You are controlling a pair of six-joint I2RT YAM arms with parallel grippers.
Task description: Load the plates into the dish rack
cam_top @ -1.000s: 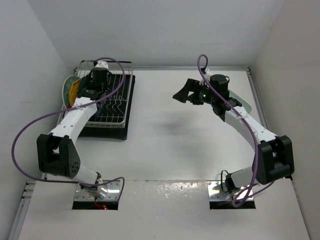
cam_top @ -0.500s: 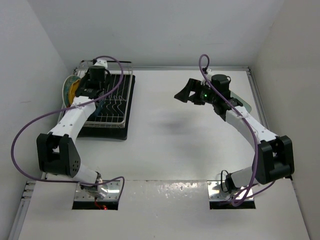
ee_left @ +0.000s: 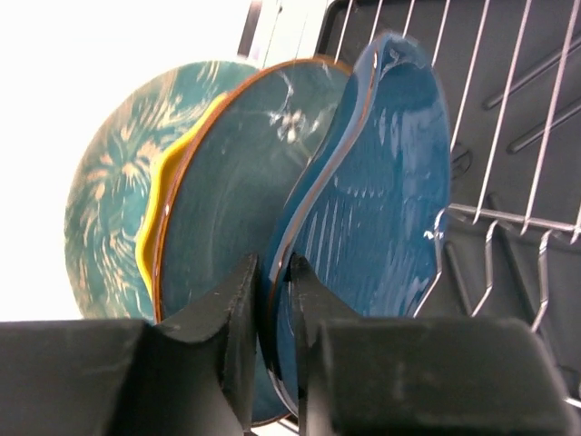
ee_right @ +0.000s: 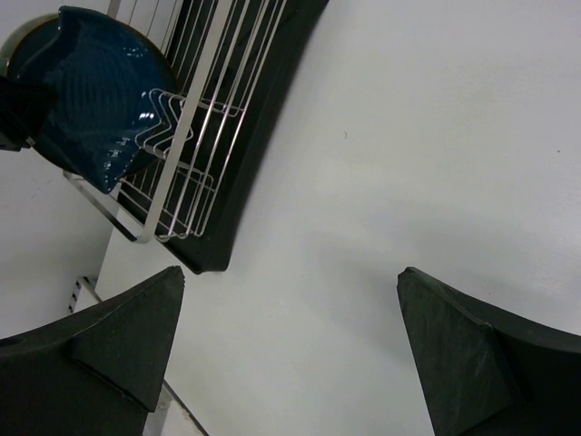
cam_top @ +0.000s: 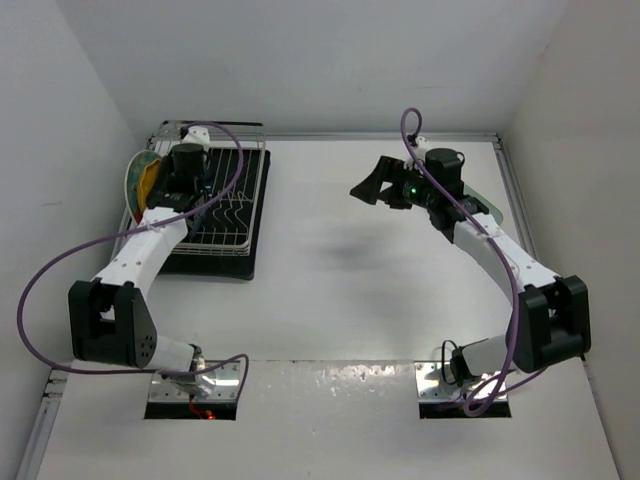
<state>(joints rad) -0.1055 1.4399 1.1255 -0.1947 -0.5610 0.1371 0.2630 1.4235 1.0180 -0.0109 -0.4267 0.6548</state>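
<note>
Pinching the dark blue plate (ee_left: 381,209), the left hand (ee_left: 272,272) hides its lower edge; the right hand (ee_right: 290,277) gapes wide.

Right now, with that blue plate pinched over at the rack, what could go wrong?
1. The left fingers grip only the rim of the dark blue plate, which stands very close to the teal plate. A slip or a sideways push could knock the two together and chip them.
2. The blue plate's bottom edge is hidden, so I cannot tell if it sits between the prongs of the dish rack. If it does not, it might tip on release.
</note>
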